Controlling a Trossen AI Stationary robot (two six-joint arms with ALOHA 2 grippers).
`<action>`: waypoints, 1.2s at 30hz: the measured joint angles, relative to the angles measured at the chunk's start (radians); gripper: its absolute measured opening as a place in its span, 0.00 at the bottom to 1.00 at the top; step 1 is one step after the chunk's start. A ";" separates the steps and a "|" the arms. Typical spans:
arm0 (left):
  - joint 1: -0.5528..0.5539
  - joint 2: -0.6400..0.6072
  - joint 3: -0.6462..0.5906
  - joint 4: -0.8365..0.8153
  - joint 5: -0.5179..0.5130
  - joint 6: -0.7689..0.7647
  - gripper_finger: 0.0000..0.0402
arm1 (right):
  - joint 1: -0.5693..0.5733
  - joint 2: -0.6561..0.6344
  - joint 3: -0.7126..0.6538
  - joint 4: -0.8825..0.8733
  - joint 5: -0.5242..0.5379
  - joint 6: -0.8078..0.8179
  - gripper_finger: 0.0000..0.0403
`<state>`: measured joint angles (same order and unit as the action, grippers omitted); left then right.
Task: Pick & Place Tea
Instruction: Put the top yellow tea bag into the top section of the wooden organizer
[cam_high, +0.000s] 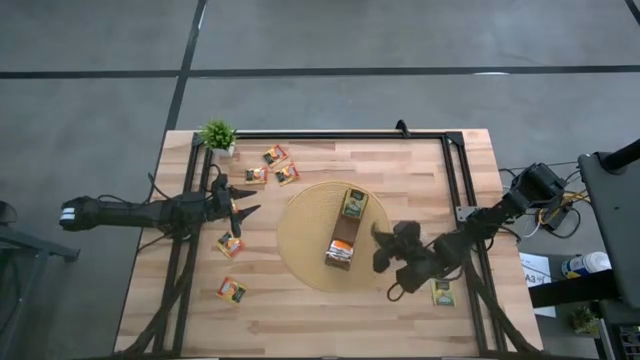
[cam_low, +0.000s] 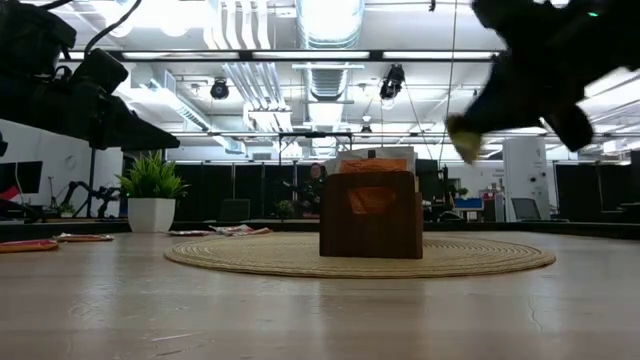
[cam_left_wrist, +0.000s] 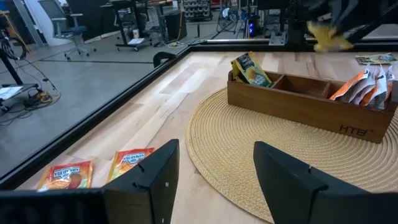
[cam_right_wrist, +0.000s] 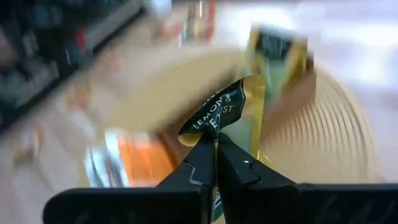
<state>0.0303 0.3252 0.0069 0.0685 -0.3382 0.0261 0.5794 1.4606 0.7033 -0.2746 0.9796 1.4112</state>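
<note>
My right gripper (cam_right_wrist: 216, 163) hangs over the right part of the round woven mat (cam_high: 300, 240), shut on a dark green-and-yellow tea sachet (cam_right_wrist: 231, 111). In the low view that sachet (cam_low: 462, 136) shows as a yellow blur high above the table. On the mat stands the long brown box (cam_high: 345, 228), with green-yellow sachets (cam_left_wrist: 249, 68) in one end and orange ones (cam_left_wrist: 364, 87) in the other. Loose sachets lie flat on the table at the far left (cam_high: 275, 155), near left (cam_high: 232, 290) and near right (cam_high: 443, 292). My left gripper (cam_left_wrist: 214, 180) waits open at the table's left. My right gripper pinches the sachet's crumpled lower edge (cam_right_wrist: 214, 134) between its two fingertips (cam_right_wrist: 200, 163). The sachet is bent and stands out past the fingertips. It is lifted clear of the mat and the table.
A small potted plant (cam_high: 217, 135) stands at the far left corner. A black frame rail (cam_high: 450, 190) runs along the table's right side and far edge. Bare wood lies along the near edge (cam_high: 330, 320).
</note>
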 joint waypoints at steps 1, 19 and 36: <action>0.000 0.000 0.000 0.000 0.000 0.000 0.50 | -0.008 0.009 0.000 0.048 0.054 -0.015 0.02; 0.000 0.001 0.000 0.000 0.000 0.000 0.50 | -0.223 0.375 0.187 0.390 0.284 -0.103 0.02; 0.000 0.004 0.000 0.000 0.000 0.000 0.50 | -0.305 0.509 0.472 -0.394 0.278 0.484 0.02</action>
<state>0.0303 0.3294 0.0067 0.0681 -0.3382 0.0265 0.2745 1.9694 1.1749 -0.6690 1.2572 1.8947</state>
